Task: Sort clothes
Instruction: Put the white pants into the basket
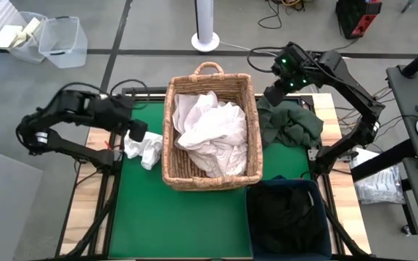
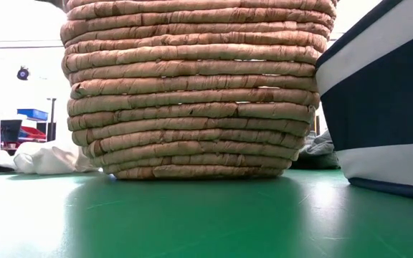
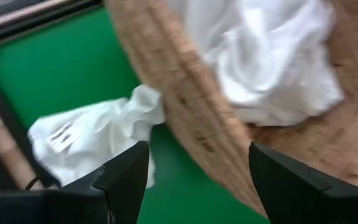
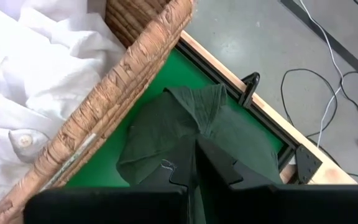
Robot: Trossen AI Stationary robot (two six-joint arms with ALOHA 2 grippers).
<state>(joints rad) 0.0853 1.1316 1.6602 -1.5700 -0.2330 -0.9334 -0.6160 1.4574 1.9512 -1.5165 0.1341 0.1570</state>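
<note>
The left gripper (image 1: 138, 130) hangs just left of the basket (image 1: 170, 138), its fingers (image 3: 127, 177) spread wide with nothing between them; below it a crumpled white garment (image 1: 144, 149) lies on the green mat (image 1: 180, 225), touching the basket's left wall, with a small printed label showing in the left wrist view (image 3: 64, 134). The right gripper (image 1: 276, 93) sits at the basket's far right corner, its fingers (image 4: 219, 165) pressed together on nothing, well above the dark green garment (image 4: 185, 124); that garment (image 1: 290, 123) spreads in a soft, rumpled heap on the mat just right of the basket, near the table's wooden edge (image 4: 272, 118). The basket is tan wicker, woven in thick horizontal coils that show as rough ribbed bands in the low view (image 2: 192, 86), roughly rectangular with rounded corners and a loop handle (image 1: 208, 68) at the far end. It holds a loose pile of white clothes (image 1: 212, 130), creased and bunched, one with a pale button (image 4: 23, 140) in the right wrist view. A dark blue square bin (image 1: 252, 217) stands in front of the green garment at the near right of the table, with black fabric (image 1: 287, 217) inside; from the low view its side is navy with white bands (image 2: 386, 100).
</note>
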